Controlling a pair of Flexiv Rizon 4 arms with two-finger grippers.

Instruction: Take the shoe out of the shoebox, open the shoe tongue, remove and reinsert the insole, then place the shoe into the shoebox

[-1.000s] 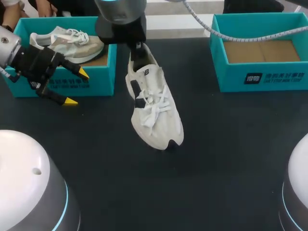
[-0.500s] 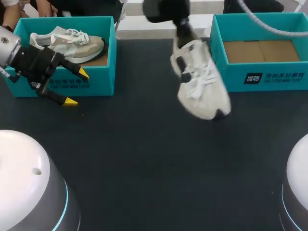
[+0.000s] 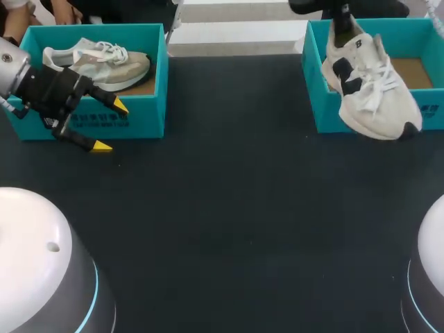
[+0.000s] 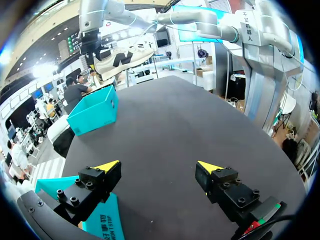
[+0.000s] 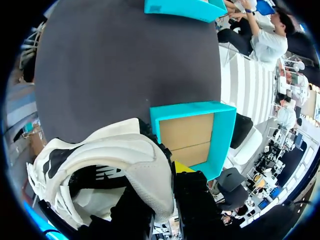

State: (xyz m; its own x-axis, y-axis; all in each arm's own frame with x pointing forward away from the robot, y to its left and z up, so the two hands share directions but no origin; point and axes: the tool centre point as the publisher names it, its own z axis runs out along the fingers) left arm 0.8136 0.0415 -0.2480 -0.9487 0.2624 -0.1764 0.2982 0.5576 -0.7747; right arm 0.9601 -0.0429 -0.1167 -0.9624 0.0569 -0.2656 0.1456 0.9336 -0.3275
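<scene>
Right claw: clamped on the heel collar of the white sneaker. In the right wrist view one yellow-tipped finger sits on the outside of the heel. The other finger is hidden by the shoe.

White sneaker: dark side panels, white laces, dark patch at the toe of the sole. Off the bench, hanging from its heel. From the head view it overlaps the front wall of the right shoebox, toe toward the near right. The left wrist view shows the sneaker in the air above that teal box, apart from it. In the right wrist view the box's brown cardboard floor lies just past the heel.

Left claw: fingers wide apart, nothing between them. It hovers well above the bench, just in front of the left shoebox. The left wrist view shows only dark bench surface between the two yellow tips.

Left shoebox: teal, far left of the bench. A beige-and-grey sneaker sits inside it on its sole, laces up.

The two boxes stand well apart, with dark bench between them.
</scene>
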